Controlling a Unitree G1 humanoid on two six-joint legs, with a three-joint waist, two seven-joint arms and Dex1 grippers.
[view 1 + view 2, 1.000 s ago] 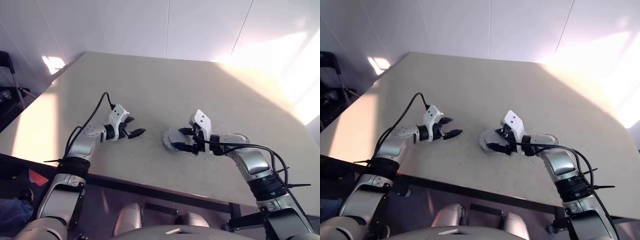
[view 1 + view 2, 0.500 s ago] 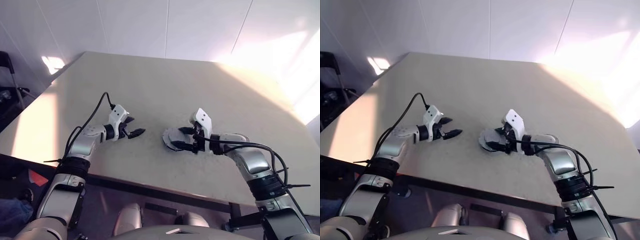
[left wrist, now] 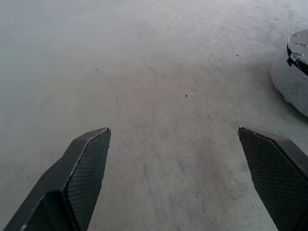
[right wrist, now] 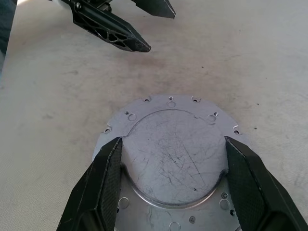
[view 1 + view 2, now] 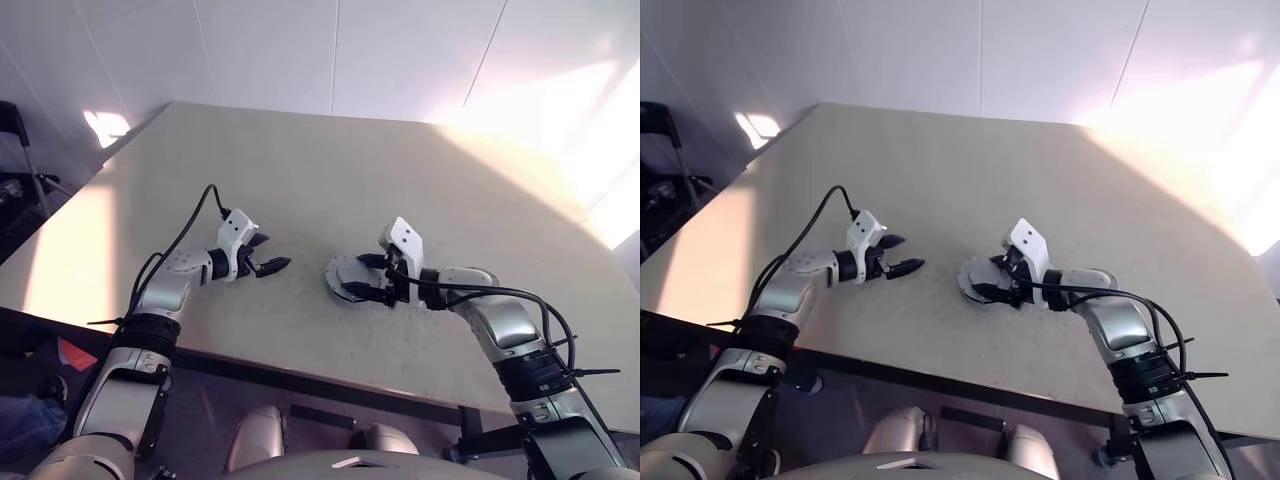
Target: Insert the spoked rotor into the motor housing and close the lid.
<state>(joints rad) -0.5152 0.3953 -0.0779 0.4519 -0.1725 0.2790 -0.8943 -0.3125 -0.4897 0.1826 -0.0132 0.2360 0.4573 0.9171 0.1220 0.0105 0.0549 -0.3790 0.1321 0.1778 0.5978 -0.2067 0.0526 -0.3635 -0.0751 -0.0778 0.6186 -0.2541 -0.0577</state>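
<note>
Broadly, a pale beige table (image 5: 330, 190) stands before white wall panels (image 5: 330, 50), sunlit at its far right. Near its front edge the right gripper (image 5: 365, 284) clasps the grey lid (image 4: 171, 154). The left gripper (image 5: 268, 258) hovers spread wide and empty, just left.

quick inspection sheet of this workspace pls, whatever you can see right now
surface: beige table, matt, a few small specks, strong sunlight on its far right side
job's things: one round grey metal disc lying flat, with a scratched raised centre and small holes round its flange
clutter: nothing seen
grippers: left end effector open, over bare table beside the disc, holding nothing; right end effector set on either side of the disc's raised centre, apparently closed against it
cables: black cable looping above the left forearm; black cables along the right forearm, both off the table
surroundings: white panelled wall behind the table; dark frame at the far left, too cropped to identify
</note>
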